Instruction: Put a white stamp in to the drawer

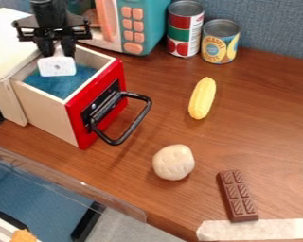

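1. Holds the white stamp [57, 67] in the black 2-finger gripper [57, 51], at the upper left, with jaws clamped on its upper part.
2. Hangs directly over the opening of the wooden drawer [45, 113], nearer the cabinet [8, 45] than the red front. Cannot tell how far above or below the rim.
3. Has blue drawer floor visible to the left, to the right and below the stamp, with pale walls along the 2 long sides.
4. Stands pulled out from the cabinet, with a black handle [134, 126] jutting over the brown tabletop [147, 198] from the red front.
5. Behind the drawer, stands close by as a teal toy microwave [144, 23], with pink buttons and a pink handle near the gripper's right side.
6. Right of that, near the back edge, stand upright as 2 cans: a red, green and white can [185, 29] and a yellow-and-blue can [219, 42].
7. Between handle and right edge, lies as yellow corn [202, 98], with bare wood around it.
8. Below the corn, rests as an off-white rounded lump [173, 162]; farther right, lies as a chocolate bar [237, 195], near the pale tape [255, 230] along the lower edge.
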Controlling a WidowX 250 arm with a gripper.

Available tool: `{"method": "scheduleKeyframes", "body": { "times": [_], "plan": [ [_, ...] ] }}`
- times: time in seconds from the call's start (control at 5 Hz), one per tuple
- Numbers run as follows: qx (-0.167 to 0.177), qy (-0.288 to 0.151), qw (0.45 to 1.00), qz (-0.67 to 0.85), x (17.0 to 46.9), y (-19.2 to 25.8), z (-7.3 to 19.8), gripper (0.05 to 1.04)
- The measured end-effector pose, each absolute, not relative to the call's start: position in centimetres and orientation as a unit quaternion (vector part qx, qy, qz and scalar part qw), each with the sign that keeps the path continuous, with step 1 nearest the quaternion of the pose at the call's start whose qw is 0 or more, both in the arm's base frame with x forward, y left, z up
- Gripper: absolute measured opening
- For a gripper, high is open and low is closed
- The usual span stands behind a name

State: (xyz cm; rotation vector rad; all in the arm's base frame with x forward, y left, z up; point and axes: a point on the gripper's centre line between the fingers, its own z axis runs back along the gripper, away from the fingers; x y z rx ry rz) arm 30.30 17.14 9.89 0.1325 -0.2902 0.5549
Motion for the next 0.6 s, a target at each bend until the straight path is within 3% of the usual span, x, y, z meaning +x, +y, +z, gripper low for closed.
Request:
{"method": "scheduleKeyframes", "body": {
  "times": [0.2, 0.4, 0.6],
  "plan": [
    [0.073, -0.142, 0.947, 0.279, 29.7, 17.27, 9.59, 0.364],
    [0.072, -0.136, 0.945, 0.287, 29.14, 17.56, 9.22, 0.425],
    [0.068, -0.132, 0.946, 0.288, 29.07, 17.42, 9.2, 0.728]
  ]
}}
